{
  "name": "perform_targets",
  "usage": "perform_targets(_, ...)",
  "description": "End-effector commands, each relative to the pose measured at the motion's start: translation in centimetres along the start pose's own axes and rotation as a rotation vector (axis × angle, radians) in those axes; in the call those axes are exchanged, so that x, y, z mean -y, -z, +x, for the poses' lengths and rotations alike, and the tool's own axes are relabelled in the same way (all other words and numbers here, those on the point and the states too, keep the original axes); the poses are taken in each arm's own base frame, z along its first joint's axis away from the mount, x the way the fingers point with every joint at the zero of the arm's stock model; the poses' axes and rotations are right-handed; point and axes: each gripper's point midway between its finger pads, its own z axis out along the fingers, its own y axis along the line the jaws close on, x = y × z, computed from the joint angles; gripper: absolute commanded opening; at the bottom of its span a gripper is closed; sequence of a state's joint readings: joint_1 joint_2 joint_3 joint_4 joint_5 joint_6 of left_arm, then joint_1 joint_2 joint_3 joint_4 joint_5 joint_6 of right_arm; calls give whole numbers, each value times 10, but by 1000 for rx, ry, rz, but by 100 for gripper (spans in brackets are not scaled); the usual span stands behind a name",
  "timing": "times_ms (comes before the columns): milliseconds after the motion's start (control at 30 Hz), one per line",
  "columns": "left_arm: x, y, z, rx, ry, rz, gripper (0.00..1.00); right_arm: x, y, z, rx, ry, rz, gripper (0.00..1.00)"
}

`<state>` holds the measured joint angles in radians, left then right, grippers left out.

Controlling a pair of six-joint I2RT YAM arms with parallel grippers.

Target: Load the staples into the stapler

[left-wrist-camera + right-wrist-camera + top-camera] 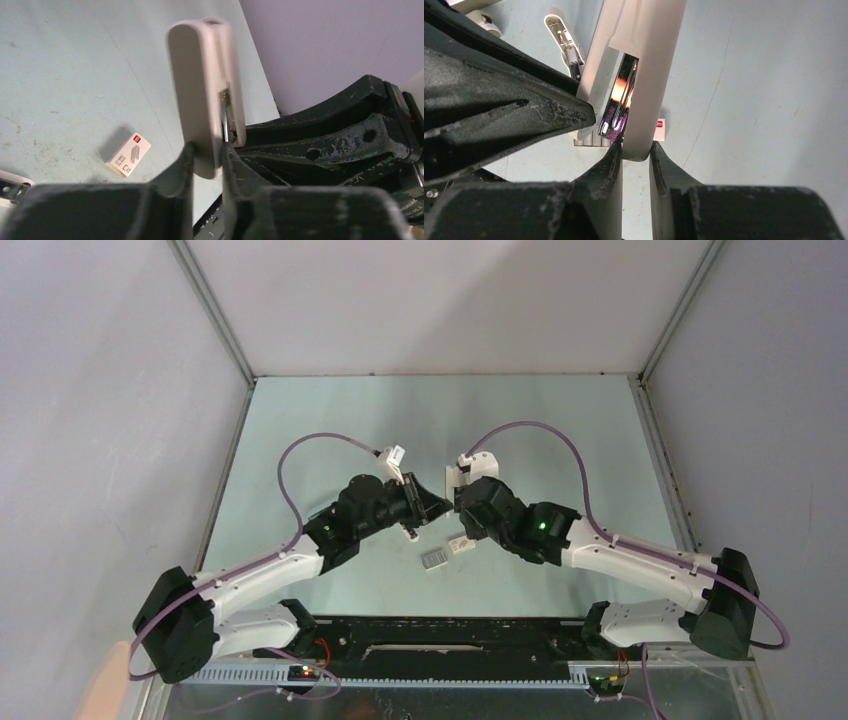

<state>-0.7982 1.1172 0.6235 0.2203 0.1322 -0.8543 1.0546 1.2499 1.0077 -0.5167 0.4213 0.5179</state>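
The stapler (202, 90) is held up off the worktop (330, 420), between the two hands at the middle of the scene. The left hand (206, 152) is closed on the lower end of one of its white arms, with a finger pressed against each side. The right hand (635, 150) is clamped the same way on the end of the other white arm.

The right wrist view shows the two arms parted, with the dark metal channel (621, 105) shining between them. Whether anything sits in that channel cannot be told. The left wrist view shows only a sliver of metal at the seam, and the black body of the right hand just beside the stapler.

A small white box (127, 155) with a red mark lies flat on the worktop, nearer than the hands. It looks closed, and what is in it does not show. The staples (434, 560), a grey block, lie on the worktop just left of the box and a little nearer. They are apart from the box and not in the stapler. The top view shows block and box together. In the right wrist view the stapler hides most of the box.

That view shows a white bar (564, 40) with a metal strip lying on the worktop beyond the left hand.
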Motion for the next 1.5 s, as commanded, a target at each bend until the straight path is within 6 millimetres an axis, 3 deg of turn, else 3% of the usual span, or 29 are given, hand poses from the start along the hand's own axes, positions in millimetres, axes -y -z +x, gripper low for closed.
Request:
perform_targets(0, 20, 1, -7, 18, -7, 79, 11, -3, 11, -24, 103, -15, -28, 0)
perform_targets(100, 18, 5, -9, 23, -21, 68, 0, 7, 12, -23, 108, 36, 2, 0)
perform_targets(333, 19, 19, -19, 49, -65, 61, 0, 30, 18, -28, 146, 95, 54, 0)
perform_targets(367, 19, 20, -19, 47, -76, 56, 6, 30, 19, -29, 152, 88, 49, 0)
perform_targets(433, 16, 19, -20, 42, -87, 36, 32, 29, 20, -33, 163, 74, 36, 0)
perform_targets(500, 16, 17, -18, 33, -83, 39, 47, 25, 21, -35, 171, 61, 18, 0)
perform_targets(600, 22, 13, -15, 27, -54, 73, 59, 19, 20, -36, 174, 32, -4, 0)
perform_targets(733, 31, 5, -12, 28, -3, 133, 65, 14, 17, -36, 174, 2, -25, 0)
perform_targets(1033, 33, -6, -9, 43, 86, 177, 62, 4, 17, -36, 204, -67, -86, 0)
perform_targets(1467, 40, -9, -7, 42, 138, 235, 31, -3, 18, -33, 223, -75, -140, 0)
